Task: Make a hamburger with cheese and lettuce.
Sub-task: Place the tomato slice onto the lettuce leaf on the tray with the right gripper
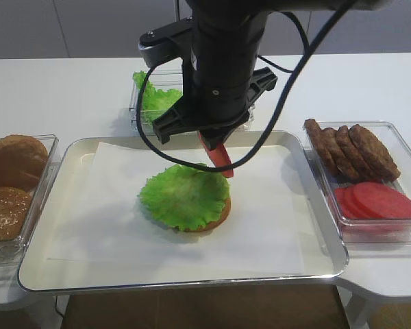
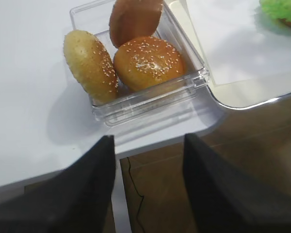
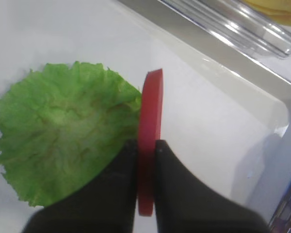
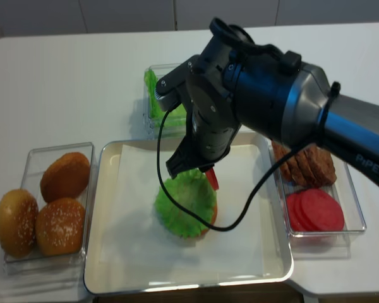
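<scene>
The hamburger (image 1: pixel 185 199) is a tan bun base under a frilly green lettuce leaf (image 3: pixel 63 136), lying mid-tray on white paper. My right gripper (image 3: pixel 145 143) is shut on a red tomato slice (image 3: pixel 150 111), held on edge just above the leaf's right rim. The overhead views show the same tomato slice (image 1: pixel 218 156) hanging below the black arm, over the hamburger (image 4: pixel 185 202). A bit of yellow cheese (image 3: pixel 276 9) shows in a clear box beyond the tray. My left gripper (image 2: pixel 148 141) is open with nothing in it, over the table's front edge near the bun box.
The metal tray (image 1: pixel 315 267) holds the paper. Seeded buns fill a clear box (image 1: pixel 10 185) on the left. A box of spare lettuce (image 1: pixel 154 99) stands behind the tray. On the right, one box holds meat patties (image 1: pixel 353 147) and tomato slices (image 1: pixel 377 202).
</scene>
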### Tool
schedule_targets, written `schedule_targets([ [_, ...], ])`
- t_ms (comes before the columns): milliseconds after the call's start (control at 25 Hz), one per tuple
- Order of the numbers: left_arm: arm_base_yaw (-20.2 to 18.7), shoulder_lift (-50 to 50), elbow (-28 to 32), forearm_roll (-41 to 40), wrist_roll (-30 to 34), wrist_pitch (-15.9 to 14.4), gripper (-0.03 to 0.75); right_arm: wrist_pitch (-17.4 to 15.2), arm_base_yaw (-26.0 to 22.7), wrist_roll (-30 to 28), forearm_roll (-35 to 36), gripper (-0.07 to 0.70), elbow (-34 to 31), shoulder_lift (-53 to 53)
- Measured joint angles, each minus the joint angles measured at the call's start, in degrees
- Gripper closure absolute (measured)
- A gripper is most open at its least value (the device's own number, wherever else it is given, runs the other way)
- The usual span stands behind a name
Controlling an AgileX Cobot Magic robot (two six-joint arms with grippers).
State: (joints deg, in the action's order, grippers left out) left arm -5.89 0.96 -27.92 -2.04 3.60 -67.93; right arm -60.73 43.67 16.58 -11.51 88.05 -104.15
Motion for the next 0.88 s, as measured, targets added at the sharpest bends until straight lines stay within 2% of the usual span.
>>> schedule_targets([
  [520, 0.0, 0.0, 0.0, 0.0, 0.0, 0.0, 0.373, 0.0, 0.0, 0.0, -0.9, 0.553, 0.4, -0.4],
  [880, 0.0, 0.0, 0.0, 0.0, 0.0, 0.0, 0.373, -1.6, 0.0, 0.0, -1.0, 0.553, 0.5, -2.0],
])
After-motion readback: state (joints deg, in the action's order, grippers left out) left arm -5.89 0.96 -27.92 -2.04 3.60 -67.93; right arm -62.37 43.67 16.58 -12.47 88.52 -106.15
